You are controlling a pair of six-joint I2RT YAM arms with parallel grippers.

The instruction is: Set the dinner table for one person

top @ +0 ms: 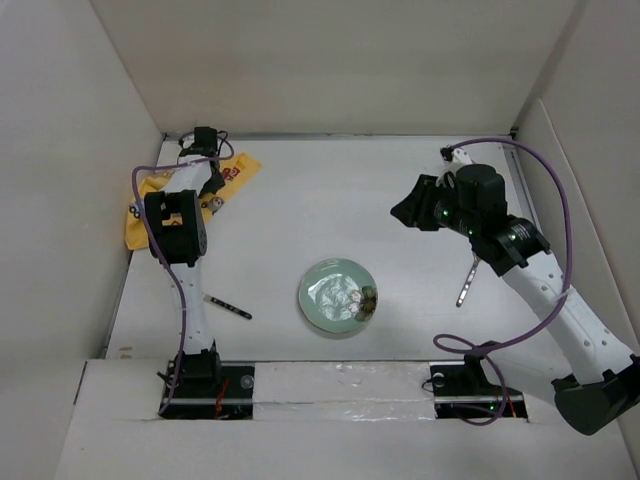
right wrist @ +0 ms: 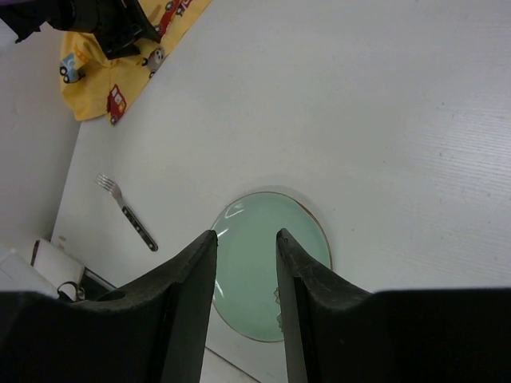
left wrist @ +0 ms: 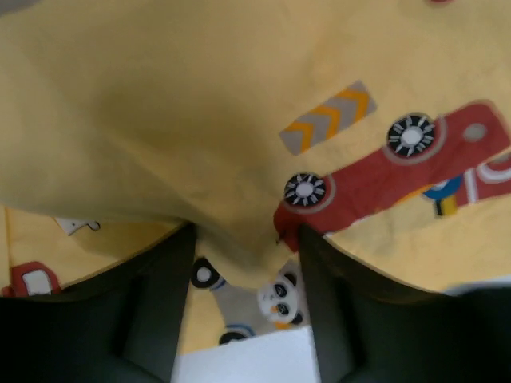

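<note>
White dinner table [top: 330, 200] — beneath left end effector [top: 207, 150]

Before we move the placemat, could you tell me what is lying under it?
The placemat lies bunched on the table, with the left gripper closing around a fold. Anything beneath the cloth is covered and cannot be seen.

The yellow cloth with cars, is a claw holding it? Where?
Not yet. The left claw is closing around a bunched fold of the cloth on the table. The right claw holds nothing.
</note>
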